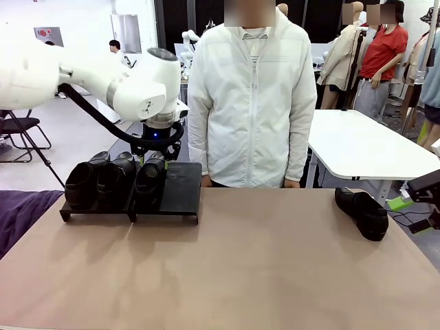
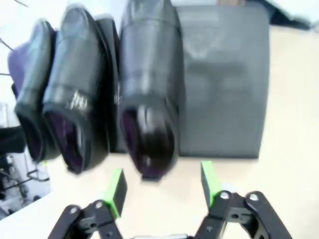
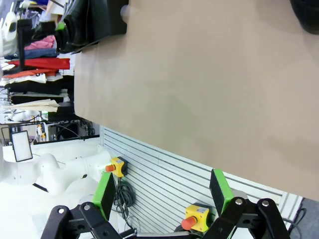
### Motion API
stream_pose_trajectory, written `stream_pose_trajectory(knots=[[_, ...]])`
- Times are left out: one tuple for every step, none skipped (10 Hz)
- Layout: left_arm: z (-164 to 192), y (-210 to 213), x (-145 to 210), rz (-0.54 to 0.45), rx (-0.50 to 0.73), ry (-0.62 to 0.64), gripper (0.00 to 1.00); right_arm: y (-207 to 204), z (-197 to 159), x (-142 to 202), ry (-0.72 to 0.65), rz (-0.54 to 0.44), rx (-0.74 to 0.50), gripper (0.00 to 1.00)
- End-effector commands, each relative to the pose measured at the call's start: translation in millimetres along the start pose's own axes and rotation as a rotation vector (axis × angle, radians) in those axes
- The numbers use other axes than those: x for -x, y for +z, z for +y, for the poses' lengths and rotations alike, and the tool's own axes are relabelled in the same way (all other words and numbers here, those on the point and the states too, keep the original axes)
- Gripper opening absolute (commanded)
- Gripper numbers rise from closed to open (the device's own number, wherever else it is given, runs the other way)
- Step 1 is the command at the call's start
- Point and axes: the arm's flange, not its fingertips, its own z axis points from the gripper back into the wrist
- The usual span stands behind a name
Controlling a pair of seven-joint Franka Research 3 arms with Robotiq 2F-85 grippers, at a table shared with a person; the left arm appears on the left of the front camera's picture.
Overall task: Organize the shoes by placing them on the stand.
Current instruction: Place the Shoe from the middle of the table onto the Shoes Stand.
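Observation:
Three black glossy shoes stand side by side on the left part of the low black stand [image 1: 183, 183]. The third shoe [image 1: 150, 177] is the rightmost of them. My left gripper [image 1: 155, 152] hangs just above its heel. In the left wrist view that shoe [image 2: 149, 99] lies just beyond my left gripper [image 2: 163, 188], which is open, with its green pads clear of the leather. The right end of the stand [image 2: 224, 84] is bare. A fourth shoe [image 1: 362, 212] lies on the table at the right. My right gripper [image 1: 407, 205] is beside it at the table's edge and stands open [image 3: 162, 195].
A person in a white jacket [image 1: 252, 103] stands at the far side of the tan table [image 1: 227, 268], just to the right of the stand. A purple cloth [image 1: 20, 213] lies off the table's left edge. A white table [image 1: 364, 148] stands behind at the right.

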Motion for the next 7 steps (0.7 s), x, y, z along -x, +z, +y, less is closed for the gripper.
stream_pose_trajectory(knots=[[26, 42, 46, 0.179, 0.056, -0.078, 1.0, 1, 3, 0, -0.008, -0.006, -0.017, 1.0], [41, 64, 70, 0.213, 0.152, -0.126, 1.0, 1, 3, 0, -0.008, -0.006, -0.017, 1.0], [60, 76, 95, 0.222, 0.234, -0.138, 1.0, 1, 3, 0, -0.008, -0.006, -0.017, 1.0], [82, 79, 128, 0.244, 0.355, -0.234, 1.0, 1, 3, 0, -0.008, -0.006, -0.017, 1.0], [107, 75, 166, 0.217, 0.506, -0.245, 1.0, 1, 3, 0, -0.008, -0.006, -0.017, 1.0], [134, 60, 211, 0.177, 0.648, -0.183, 1.0, 1, 3, 0, -0.008, -0.006, -0.017, 1.0], [155, 39, 246, 0.109, 0.777, -0.117, 1.0, 1, 3, 0, -0.008, -0.006, -0.017, 1.0]])
